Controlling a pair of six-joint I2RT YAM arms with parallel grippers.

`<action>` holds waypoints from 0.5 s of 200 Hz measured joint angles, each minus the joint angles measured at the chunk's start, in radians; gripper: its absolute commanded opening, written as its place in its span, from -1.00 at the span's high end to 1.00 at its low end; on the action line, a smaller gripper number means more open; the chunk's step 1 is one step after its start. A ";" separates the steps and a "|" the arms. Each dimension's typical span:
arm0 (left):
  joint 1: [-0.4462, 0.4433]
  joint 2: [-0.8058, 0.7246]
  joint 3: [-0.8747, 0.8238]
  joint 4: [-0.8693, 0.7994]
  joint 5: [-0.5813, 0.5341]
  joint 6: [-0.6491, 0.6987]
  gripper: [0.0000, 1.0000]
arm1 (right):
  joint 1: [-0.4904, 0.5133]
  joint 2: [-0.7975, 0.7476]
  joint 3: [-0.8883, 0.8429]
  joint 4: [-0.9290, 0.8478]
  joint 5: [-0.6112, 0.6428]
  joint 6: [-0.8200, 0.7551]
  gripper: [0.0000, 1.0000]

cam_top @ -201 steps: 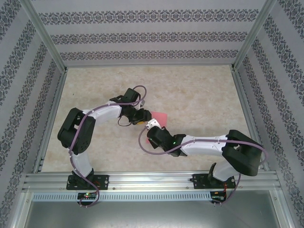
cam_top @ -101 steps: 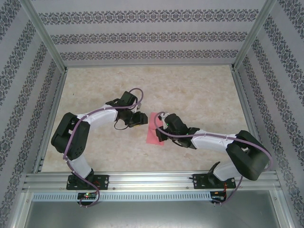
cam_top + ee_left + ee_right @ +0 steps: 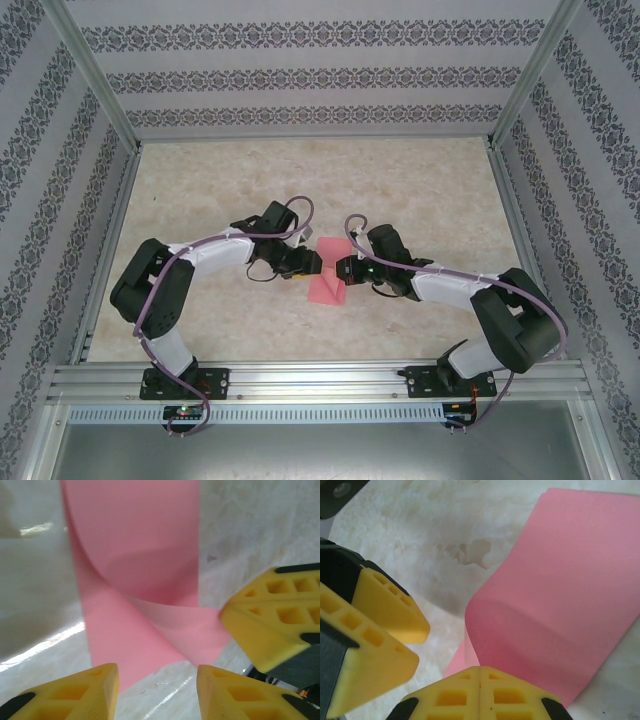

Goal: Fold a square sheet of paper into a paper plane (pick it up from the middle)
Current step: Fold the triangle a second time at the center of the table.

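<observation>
Seen from above, both gripper tips cover the middle of the paper [image 3: 327, 289], which lies curled on the table [image 3: 430, 200], long axis near to far. The left gripper [image 3: 157, 674] gapes at one edge; the right gripper [image 3: 480, 676] is closed at the other, grip unclear

Beige table [image 3: 420, 190] bearing pink paper [image 3: 325, 288]

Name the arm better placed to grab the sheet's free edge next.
Left. The left claw stands open at the curled edge of the square sheet of paper; the right claw is shut on it.
</observation>
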 measured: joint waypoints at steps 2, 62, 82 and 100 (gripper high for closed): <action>-0.002 0.000 0.000 0.001 0.001 0.000 0.14 | 0.000 0.001 0.000 0.001 -0.003 0.000 0.92; -0.016 0.061 0.006 0.067 0.020 -0.045 0.29 | -0.006 0.000 -0.021 0.011 -0.060 0.018 0.85; -0.016 0.076 0.005 0.098 0.020 -0.085 0.15 | -0.006 -0.016 -0.043 0.012 -0.062 0.018 0.84; -0.016 0.075 -0.005 0.138 0.016 -0.121 0.07 | -0.006 -0.035 -0.060 0.016 -0.061 0.019 0.80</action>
